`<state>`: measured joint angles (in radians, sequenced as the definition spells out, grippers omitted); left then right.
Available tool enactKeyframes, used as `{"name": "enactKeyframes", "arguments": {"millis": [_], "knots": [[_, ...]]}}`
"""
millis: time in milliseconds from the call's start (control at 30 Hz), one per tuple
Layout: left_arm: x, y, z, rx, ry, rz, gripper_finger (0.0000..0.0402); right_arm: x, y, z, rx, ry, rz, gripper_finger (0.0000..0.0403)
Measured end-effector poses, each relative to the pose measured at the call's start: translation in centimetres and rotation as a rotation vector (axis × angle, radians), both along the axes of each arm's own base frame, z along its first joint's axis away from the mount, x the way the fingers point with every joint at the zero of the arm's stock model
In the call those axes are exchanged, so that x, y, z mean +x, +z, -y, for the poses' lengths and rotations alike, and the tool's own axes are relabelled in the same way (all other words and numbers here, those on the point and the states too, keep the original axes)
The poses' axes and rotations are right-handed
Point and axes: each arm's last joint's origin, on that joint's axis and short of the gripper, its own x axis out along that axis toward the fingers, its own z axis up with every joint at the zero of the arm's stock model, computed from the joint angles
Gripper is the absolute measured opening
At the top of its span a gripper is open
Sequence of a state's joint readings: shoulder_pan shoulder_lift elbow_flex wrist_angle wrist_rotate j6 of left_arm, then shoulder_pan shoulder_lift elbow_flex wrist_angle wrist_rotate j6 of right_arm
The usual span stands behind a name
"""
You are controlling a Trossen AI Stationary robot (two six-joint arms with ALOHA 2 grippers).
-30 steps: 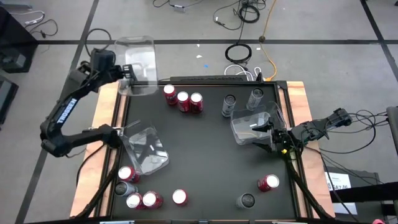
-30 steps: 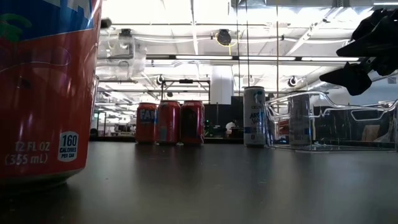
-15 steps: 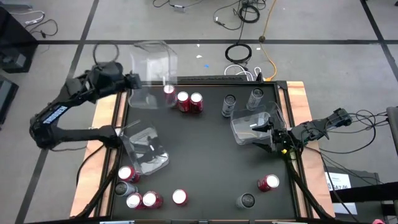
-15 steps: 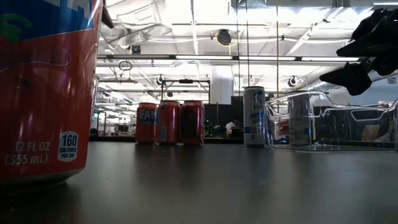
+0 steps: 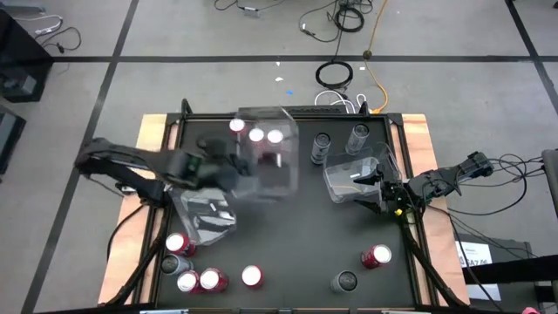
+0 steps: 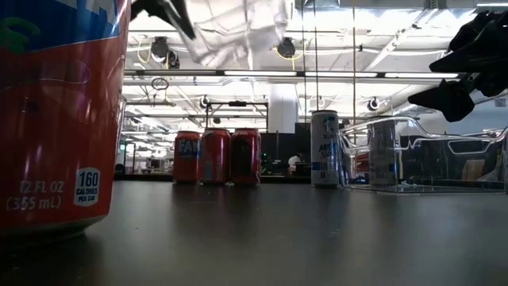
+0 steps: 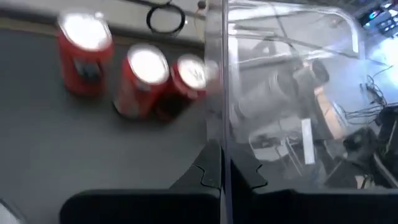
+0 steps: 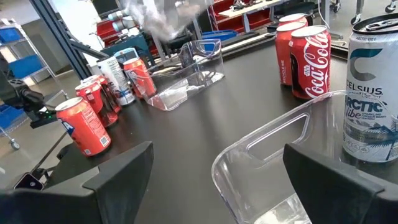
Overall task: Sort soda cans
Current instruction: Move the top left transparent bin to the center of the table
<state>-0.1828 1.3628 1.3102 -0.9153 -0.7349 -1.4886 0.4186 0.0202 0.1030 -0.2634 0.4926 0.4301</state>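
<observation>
Seen from above, the left gripper [image 5: 228, 166] carried a clear bin [image 5: 266, 157] pinched by its wall over three red cans [image 5: 255, 134] at 12 o'clock; the other soda cans [image 5: 199, 277] stood scattered, unsorted. From its wrist, the right gripper [image 8: 214, 171], jaws wide, waited at 3 o'clock by a second bin [image 8: 273, 162].

Open table centre [image 5: 296, 235] between can clusters and clear bins [image 5: 357, 179]

Two dark jointed arms [image 5: 131, 166] (black cables trailing).

The left gripper [image 7: 219, 177] has carried its clear bin [image 5: 266, 161] rightward over the table.
</observation>
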Motion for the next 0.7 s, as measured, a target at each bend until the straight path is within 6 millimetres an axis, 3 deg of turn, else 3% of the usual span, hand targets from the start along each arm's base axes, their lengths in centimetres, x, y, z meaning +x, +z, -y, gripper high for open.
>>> {"name": "enactKeyframes", "arguments": {"millis": [200,333,700], "knots": [[3.9,-5.0,3.3,-0.09,0.022,-0.045,0.0005,0.0,0.0,0.0,0.0,0.0,0.0,0.0352],[5.1,-7.7,4.5,-0.17,0.035,-0.112,0.0005,0.0,0.0,0.0,0.0,0.0,0.0,0.0352],[6.5,-11.2,5.2,-0.328,0.088,-0.204,0.0005,0.0,0.0,0.0,0.0,0.0,-0.001,0.0352]]}}
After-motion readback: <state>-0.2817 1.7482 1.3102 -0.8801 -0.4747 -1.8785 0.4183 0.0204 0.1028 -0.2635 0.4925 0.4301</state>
